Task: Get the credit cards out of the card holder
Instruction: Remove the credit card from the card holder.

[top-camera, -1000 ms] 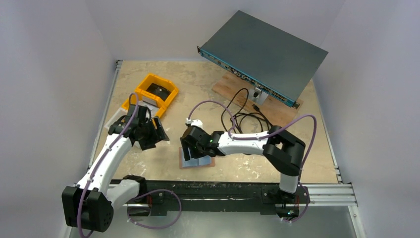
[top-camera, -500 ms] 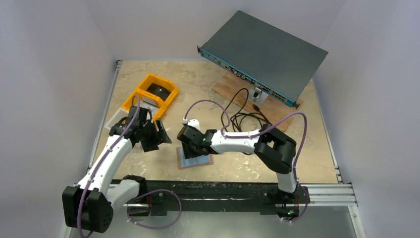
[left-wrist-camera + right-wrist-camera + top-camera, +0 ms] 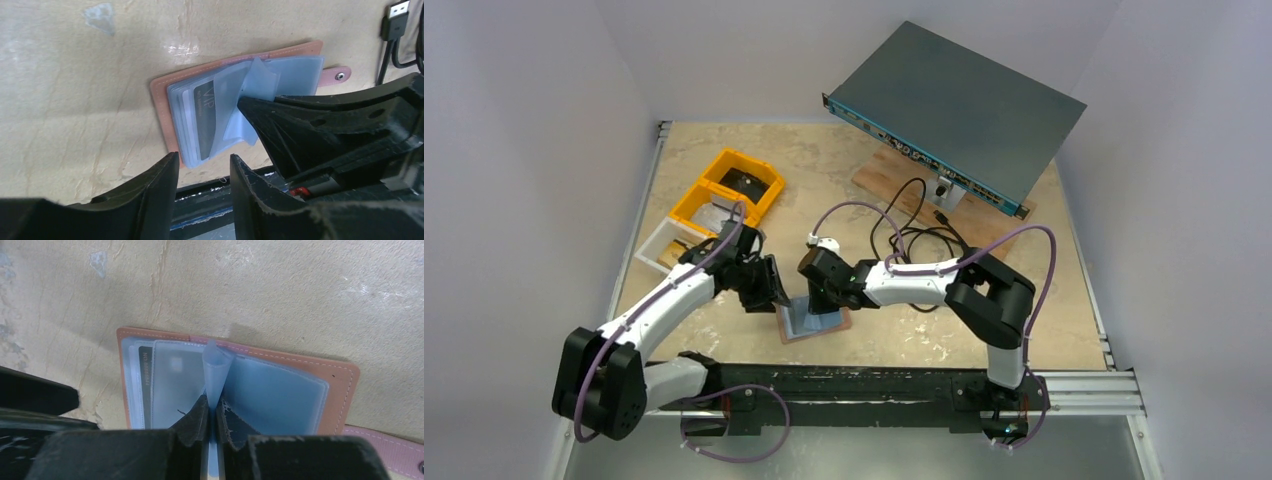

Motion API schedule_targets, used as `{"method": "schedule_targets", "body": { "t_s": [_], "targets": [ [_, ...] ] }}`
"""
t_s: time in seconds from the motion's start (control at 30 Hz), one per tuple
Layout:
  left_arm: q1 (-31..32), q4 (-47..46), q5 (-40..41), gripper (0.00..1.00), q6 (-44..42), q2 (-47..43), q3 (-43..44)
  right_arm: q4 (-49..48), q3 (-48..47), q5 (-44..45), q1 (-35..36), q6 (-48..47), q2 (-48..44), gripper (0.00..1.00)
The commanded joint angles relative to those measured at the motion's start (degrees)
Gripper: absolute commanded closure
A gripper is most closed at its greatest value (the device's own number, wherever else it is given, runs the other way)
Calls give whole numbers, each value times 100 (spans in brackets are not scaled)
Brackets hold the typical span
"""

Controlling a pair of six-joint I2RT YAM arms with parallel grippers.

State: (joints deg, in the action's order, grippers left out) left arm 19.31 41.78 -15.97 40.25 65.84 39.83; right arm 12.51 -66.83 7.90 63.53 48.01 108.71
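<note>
Presently the card holder (image 3: pixel 814 322) lies open and flat on the table (image 3: pixel 904 340), at the near centre between the two arms; its tan leather back is down and its pale sleeves face up.

Right gripper (image 3: pixel 212 407): fingers pressed together on one plastic sleeve leaf (image 3: pixel 216 370) at the spine, which stands upright between the two halves; no card is in that pinch.

Left gripper (image 3: pixel 202 160): fingers spread with a narrow gap and nothing between them; apart from the holder, just short of its edge.

Governing relation, in the left wrist view: the credit cards (image 3: pixel 187 120) lie at 12 o'clock from that gap, stacked in the half left of the raised leaf; the dark card (image 3: pixel 205 117) runs lengthwise from 12 to 6, its short end toward the fingers.

Judgement: the left arm is the free and nearer one; a straight advance toward 12 o'clock should meet the card ends; whether the cards will slide free of their sleeves cannot be told.
</note>
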Motion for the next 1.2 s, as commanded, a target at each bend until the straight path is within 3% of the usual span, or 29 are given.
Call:
{"method": "schedule_targets", "body": {
  "t_s": [0.0,0.73,0.83,0.97,1.17],
  "targets": [
    [226,-665,-212,61,317,290,-125,-54,475,-315,-78,36,224,97],
    [594,-1521,-240,78,489,1259,-296,-636,941,-731,-245,45,-44,99],
    [608,-1549,-242,87,499,1331,-279,-720,929,-766,-245,-3,-200,93],
    [618,-1522,-228,100,494,1310,-252,-632,829,-713,-273,-53,-558,78],
    [618,-1374,-233,100,424,1120,-174,-337,697,-528,-314,-104,-1097,56]
  ]
}}
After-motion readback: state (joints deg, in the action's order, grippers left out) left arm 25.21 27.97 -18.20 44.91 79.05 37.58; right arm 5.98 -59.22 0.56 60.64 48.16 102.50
